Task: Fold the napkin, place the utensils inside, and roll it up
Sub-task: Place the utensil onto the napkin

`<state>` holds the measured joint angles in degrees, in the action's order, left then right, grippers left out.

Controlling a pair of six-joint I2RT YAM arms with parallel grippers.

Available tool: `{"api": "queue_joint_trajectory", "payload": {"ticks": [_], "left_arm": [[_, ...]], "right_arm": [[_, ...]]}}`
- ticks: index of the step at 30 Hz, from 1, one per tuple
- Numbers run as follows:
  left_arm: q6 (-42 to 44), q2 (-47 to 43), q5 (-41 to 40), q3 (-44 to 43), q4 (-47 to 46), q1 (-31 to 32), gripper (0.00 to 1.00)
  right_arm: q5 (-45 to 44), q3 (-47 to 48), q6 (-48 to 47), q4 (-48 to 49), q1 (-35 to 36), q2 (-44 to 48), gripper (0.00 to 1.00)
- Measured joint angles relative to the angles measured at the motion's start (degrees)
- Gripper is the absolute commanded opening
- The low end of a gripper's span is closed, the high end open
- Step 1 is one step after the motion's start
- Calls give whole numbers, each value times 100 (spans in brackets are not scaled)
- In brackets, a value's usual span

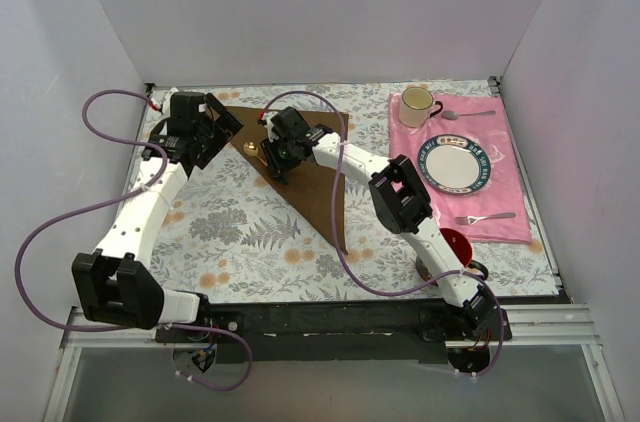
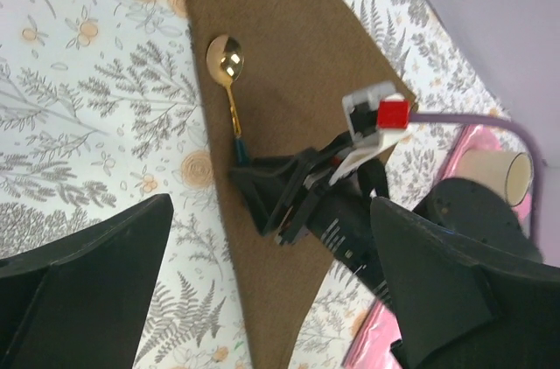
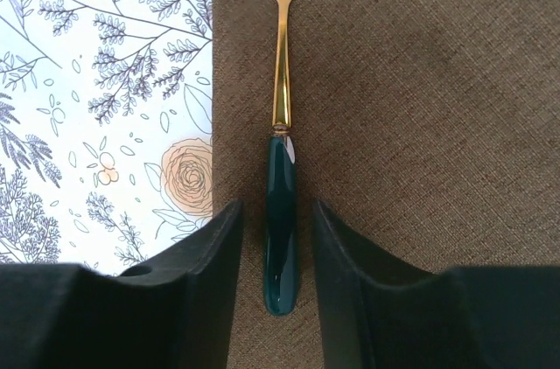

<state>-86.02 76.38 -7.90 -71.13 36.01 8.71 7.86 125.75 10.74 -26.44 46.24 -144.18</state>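
Robot lab booth, plain white walls [image 1: 300, 2], floral tablecloth [image 1: 250, 232]

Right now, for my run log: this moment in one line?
brown cloth napkin: folded to triangle | gold-bowled, green-handled spoon: lying on napkin | right pincer: open, astride handle | left pincer: open, empty

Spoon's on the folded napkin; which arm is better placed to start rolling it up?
Likely left: the left tool hovers open beside the napkin at its spoon-side edge, while the right tool sits low, straddling the spoon handle without touching.

The right fingers [image 1: 277, 168] hover over the brown napkin [image 1: 320, 187] (folded to a triangle), beside the gold spoon [image 1: 251, 150].
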Motion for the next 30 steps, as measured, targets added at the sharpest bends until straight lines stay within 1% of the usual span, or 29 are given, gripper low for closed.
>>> {"api": "queue_joint_trajectory", "payload": {"ticks": [4,8,10,12,13,14,16,17,19,21,23,25,27,30], "left_arm": [[-66,345,177,-339,-76,-201,97],[-210,885,660,-409,-402,-496,94],[-282,1311,868,-409,-640,-660,90],[-317,1768,984,-409,-916,-815,86],[-317,1987,1023,-409,-1078,-892,83],[-310,2184,1034,-409,-1226,-968,80],[-275,2540,1047,-420,-1547,-1143,78],[-264,2717,1064,-476,-1663,-1244,73],[-260,3108,1163,-645,-1956,-1453,70],[-238,3501,1285,-866,-2247,-1668,67],[-208,3858,1377,-1060,-2518,-1829,63],[-162,4164,1493,-1239,-2736,-1961,58],[-118,4548,1696,-1510,-2983,-2057,53],[-39,5060,1958,-1867,-3298,-2111,51]], "right_arm": [[70,4,-31,2,0,2,52],[129,7,-55,-101,-4,101,56],[125,-28,-68,-214,-13,319,56],[109,-267,-98,-293,-37,800,57],[103,-444,-125,-306,-52,1073,57],[131,-850,-181,-245,-90,1591,57],[177,-1462,-247,-181,-192,2455,57],[236,-1818,-282,-116,-278,2944,57],[389,-2369,-354,-35,-535,3807,57],[494,-2800,-413,111,-868,4433,57],[597,-3244,-483,219,-1211,4876,58],[623,-3602,-525,245,-1451,5097,58],[638,-3956,-592,254,-1556,5200,59],[715,-4411,-684,238,-1545,5283,59]]}}
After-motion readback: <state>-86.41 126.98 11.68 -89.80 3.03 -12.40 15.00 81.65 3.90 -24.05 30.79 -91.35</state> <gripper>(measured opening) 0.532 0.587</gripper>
